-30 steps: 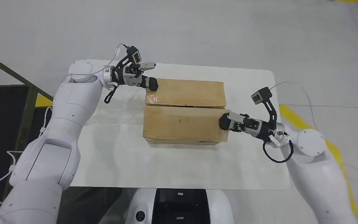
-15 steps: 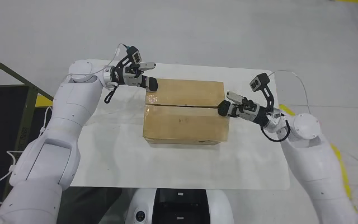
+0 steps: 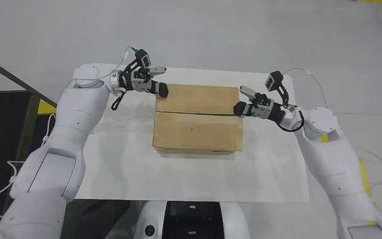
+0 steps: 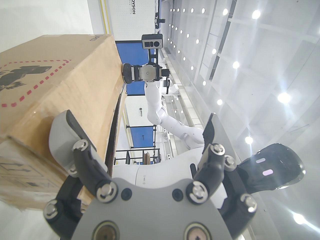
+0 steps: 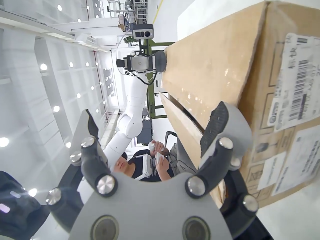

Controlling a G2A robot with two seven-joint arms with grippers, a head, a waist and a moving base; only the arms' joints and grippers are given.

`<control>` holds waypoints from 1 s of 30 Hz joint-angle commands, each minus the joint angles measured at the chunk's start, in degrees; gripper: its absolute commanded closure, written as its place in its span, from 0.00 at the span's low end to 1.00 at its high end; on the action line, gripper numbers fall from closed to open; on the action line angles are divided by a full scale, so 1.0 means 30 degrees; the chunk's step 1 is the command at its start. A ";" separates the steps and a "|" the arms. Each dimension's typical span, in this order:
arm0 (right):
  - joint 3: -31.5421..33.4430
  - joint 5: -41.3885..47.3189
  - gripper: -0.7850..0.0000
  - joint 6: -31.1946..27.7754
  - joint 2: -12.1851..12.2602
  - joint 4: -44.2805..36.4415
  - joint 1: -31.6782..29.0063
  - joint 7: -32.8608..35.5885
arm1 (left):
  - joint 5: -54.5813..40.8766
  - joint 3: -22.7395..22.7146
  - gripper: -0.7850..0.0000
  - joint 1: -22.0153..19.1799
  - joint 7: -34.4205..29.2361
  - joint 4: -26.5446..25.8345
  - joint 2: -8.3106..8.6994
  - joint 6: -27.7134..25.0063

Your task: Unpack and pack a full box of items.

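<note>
A brown cardboard box (image 3: 198, 122) lies on the middle of the white table (image 3: 119, 161), both top flaps folded flat with a seam between them. My left gripper (image 3: 159, 80) is open at the box's far left corner, one finger (image 4: 72, 136) against the box (image 4: 57, 76) top edge, the other (image 4: 212, 131) in free air. My right gripper (image 3: 243, 100) is open at the right end of the far flap. One of its fingers (image 5: 220, 121) rests by the box (image 5: 212, 63) edge near the seam. Each wrist view shows the other gripper at the opposite end.
White labels (image 5: 295, 83) cover the box's right end. A dark green frame (image 3: 18, 107) stands off the table's left side. Bare table lies in front of the box and to its left.
My right gripper has moved from the near flap's right end, past the seam, to the far flap's right end. The left arm has kept still.
</note>
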 commanded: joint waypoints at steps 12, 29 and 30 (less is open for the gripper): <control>0.0217 -0.0927 0.00 -0.0170 0.0133 -0.0194 -0.0614 0.0315 | 0.0000 0.0000 0.00 0.0000 0.0000 0.0000 0.0000 0.0000; 0.0375 -0.1687 0.00 0.0099 0.0240 -0.0868 -0.1003 0.0398 | 0.0000 0.0000 0.00 0.0000 0.0000 0.0000 0.0000 0.0000; 0.0416 -0.1659 0.00 0.0200 0.0244 -0.0821 -0.1000 0.0333 | 0.0000 0.0000 0.00 0.0000 0.0000 0.0000 0.0000 0.0000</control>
